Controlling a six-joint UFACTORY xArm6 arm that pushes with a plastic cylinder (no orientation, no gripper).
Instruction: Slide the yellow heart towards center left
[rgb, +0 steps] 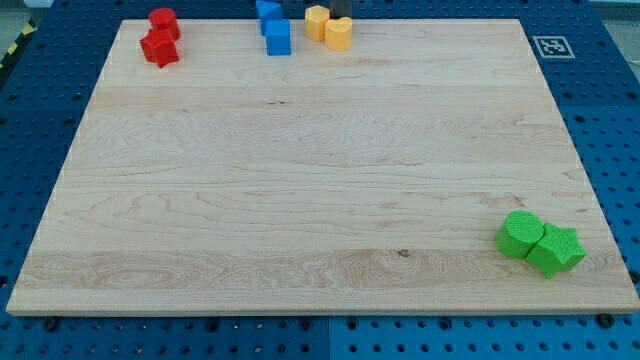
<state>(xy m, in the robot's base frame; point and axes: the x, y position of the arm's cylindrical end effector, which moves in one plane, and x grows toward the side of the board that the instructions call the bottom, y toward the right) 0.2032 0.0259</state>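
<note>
The yellow heart (339, 33) sits at the table's (300, 200) top edge, touching a second yellow block (316, 21) on its left. It looks light, rigid and easily slid; pushing its far side seems best. My tip (341, 17) appears just behind it; no jaws exist. Left of the heart: two blue blocks (273, 26), two red (160, 37). Far below-right: two green (539, 241).

I count eight blocks on one wooden board (300, 200): two red (163, 22) (158, 48), two blue (268, 12) (278, 37), two yellow (316, 22) (339, 33), two green (519, 234) (556, 250). One square marker tag (549, 46) sits just off the board's corner.
</note>
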